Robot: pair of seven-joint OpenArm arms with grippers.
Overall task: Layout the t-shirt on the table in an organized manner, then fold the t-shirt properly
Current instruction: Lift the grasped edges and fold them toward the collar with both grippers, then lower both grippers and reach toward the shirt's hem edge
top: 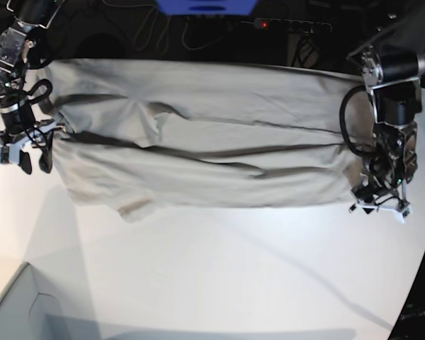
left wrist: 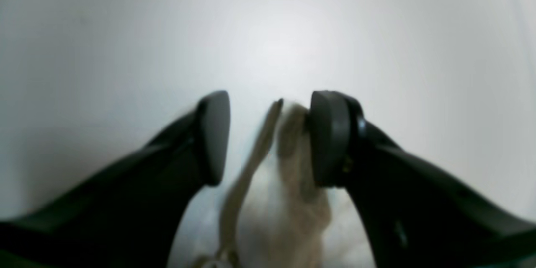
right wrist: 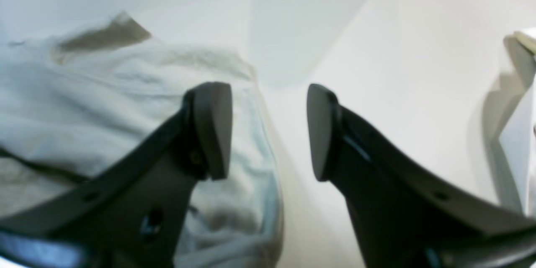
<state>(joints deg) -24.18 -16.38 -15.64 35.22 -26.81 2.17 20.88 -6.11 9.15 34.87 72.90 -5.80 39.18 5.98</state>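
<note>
The shirt (top: 198, 149) lies spread across the far half of the tabletop (top: 219, 269), folded lengthwise into a wide band with creases. The left gripper (left wrist: 270, 138) is at one end: its jaws stand apart, a thin fold of cloth touching one pad. The right gripper (right wrist: 268, 132) hangs over the shirt's other edge, jaws wide and holding nothing.

The left wrist view is blurred: the t-shirt (left wrist: 289, 167) fold between the left pincer (left wrist: 270, 138) fingers lacks definite edges, and contact cannot be confirmed. In the base view, the t-shirt's far hem stands out clearly against darkness. The right pincer (right wrist: 270, 132) arms are cut off at the bottom edge.
</note>
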